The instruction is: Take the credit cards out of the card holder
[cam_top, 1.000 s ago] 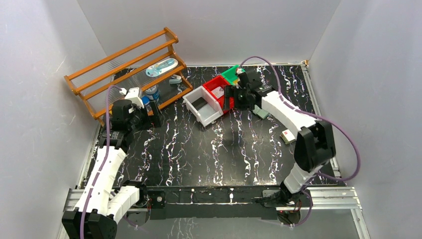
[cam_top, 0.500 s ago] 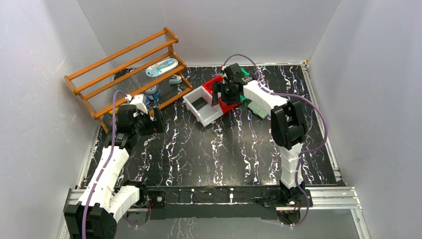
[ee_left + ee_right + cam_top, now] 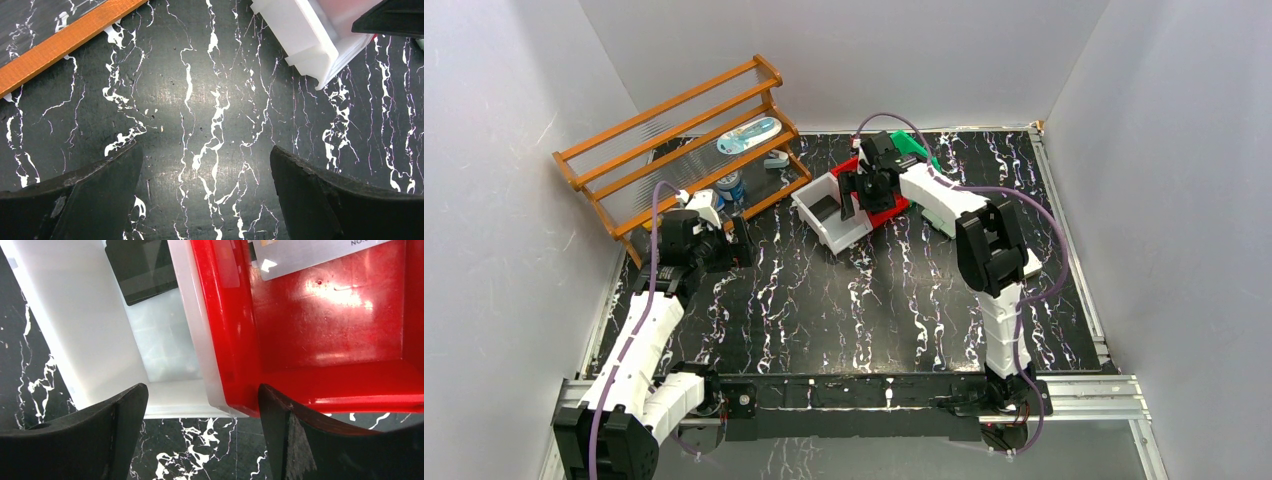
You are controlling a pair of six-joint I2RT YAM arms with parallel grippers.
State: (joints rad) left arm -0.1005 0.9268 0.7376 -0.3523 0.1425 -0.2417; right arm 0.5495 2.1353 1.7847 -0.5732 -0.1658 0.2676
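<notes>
A dark credit card (image 3: 142, 270) lies flat in the white bin (image 3: 75, 315). A pale printed credit card (image 3: 310, 255) lies in the red bin (image 3: 325, 380) beside it. My right gripper (image 3: 201, 390) hangs open over the wall shared by the two bins, holding nothing. In the top view it (image 3: 854, 195) sits above the white bin (image 3: 829, 232) with the dark card (image 3: 824, 208) inside. My left gripper (image 3: 205, 150) is open over bare table, far left of the bins (image 3: 739, 240). The card holder is hidden under my right arm.
A wooden rack (image 3: 684, 130) with small items stands at the back left, its orange rail (image 3: 65, 40) near my left gripper. A green bin (image 3: 912, 147) sits behind the red bin (image 3: 894, 210). The white bin's corner (image 3: 310, 35) shows ahead of the left gripper.
My right arm swung left from the red and green bins to the wall between the white and red bins, folding its elbow. The left gripper lowered slightly.
</notes>
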